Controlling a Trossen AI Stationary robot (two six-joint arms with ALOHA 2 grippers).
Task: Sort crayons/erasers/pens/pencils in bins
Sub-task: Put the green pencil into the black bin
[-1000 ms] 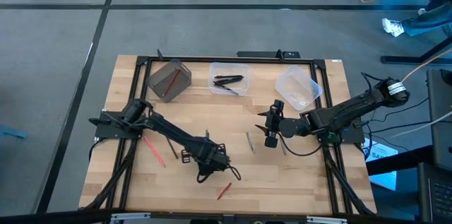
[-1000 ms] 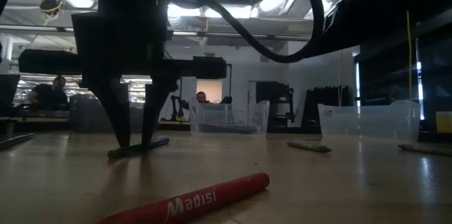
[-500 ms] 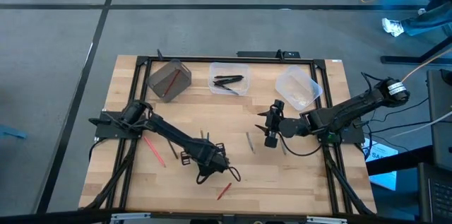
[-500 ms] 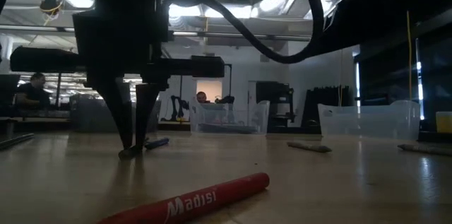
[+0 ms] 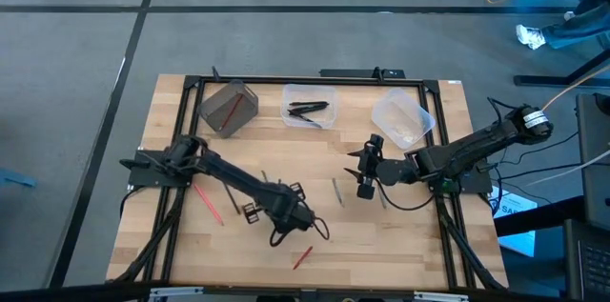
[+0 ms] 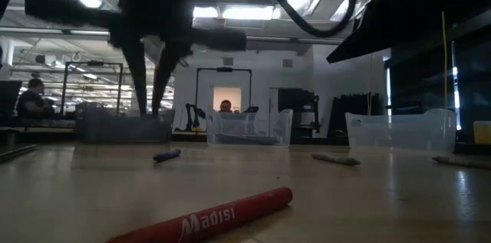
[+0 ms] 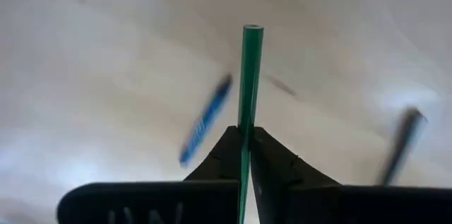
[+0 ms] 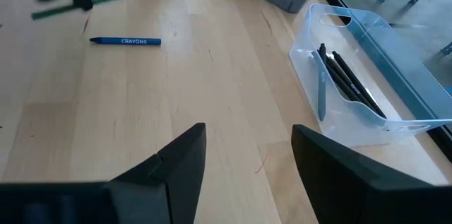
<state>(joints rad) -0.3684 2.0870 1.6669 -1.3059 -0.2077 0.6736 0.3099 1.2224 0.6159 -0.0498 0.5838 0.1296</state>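
On the wooden counter (image 5: 400, 235), a pink stick (image 5: 208, 202) lies near the left edge, with the grey box (image 5: 229, 107) at the back behind it. The left hand (image 5: 289, 199) hangs above the middle of the counter, its fingers (image 7: 275, 164) pressed together on a green pencil (image 7: 248, 90), which is clear of the surface. Beneath it a blue crayon (image 8: 125, 41) lies flat on the wood, and a red crayon (image 6: 207, 218) lies nearer the front edge. At the back centre, the clear squarish tub (image 5: 310, 106) holds several dark pens (image 8: 346, 77). A thin grey stick (image 5: 335, 191) lies between the two arms. To its right the right hand (image 5: 367, 183) hovers above the counter with its fingers (image 8: 176, 160) half open and nothing between them. The clear rounded tub (image 5: 403, 118) stands at the back right corner.
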